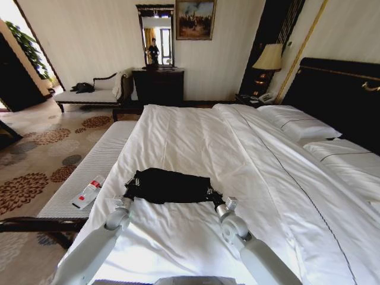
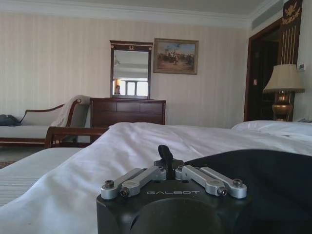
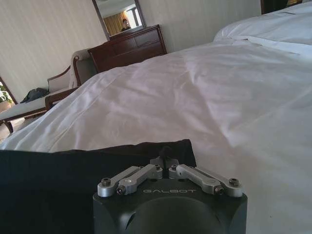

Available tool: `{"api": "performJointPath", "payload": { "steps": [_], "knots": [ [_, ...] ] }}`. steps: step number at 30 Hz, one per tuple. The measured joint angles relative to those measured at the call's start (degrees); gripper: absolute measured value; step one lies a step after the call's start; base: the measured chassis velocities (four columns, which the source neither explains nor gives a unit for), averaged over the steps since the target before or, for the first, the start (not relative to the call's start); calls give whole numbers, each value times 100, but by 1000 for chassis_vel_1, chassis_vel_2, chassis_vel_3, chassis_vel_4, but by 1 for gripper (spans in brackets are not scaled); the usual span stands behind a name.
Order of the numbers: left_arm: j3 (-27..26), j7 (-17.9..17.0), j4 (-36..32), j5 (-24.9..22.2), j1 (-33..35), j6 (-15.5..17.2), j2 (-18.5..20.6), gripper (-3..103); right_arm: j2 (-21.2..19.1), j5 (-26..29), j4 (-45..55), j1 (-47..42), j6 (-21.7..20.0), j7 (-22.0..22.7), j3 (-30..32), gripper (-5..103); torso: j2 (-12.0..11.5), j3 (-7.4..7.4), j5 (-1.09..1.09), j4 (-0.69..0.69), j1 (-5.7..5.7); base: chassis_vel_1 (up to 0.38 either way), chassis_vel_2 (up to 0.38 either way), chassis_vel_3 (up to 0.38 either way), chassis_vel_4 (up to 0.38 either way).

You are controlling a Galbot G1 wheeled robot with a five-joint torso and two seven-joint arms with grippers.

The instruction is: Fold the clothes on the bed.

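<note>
Black cloth (image 1: 168, 185) is laid crosswise on the bed (image 1: 196, 136), each end pinched by the left gripper (image 1: 129, 193) and right gripper (image 1: 215, 199).

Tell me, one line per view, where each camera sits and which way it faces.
Head view: high, looking down the bed; both arms reach to the black garment, left gripper, right gripper.
Left wrist view: low on the bed, facing the dresser; left gripper shut on the garment.
Right wrist view: low, same direction; right gripper shut on the garment.
Both wrist views share dresser and mirror.
</note>
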Motion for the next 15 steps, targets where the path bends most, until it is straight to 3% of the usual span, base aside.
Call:
{"api": "performJointPath", "payload": {
  "steps": [15],
  "knots": [
    [-136,111,-95,82,346,-164,171,2,-95,-239,268,-577,27,-4,117,1,0,0,1,0,0,0,0,0,0]
  ]
}}
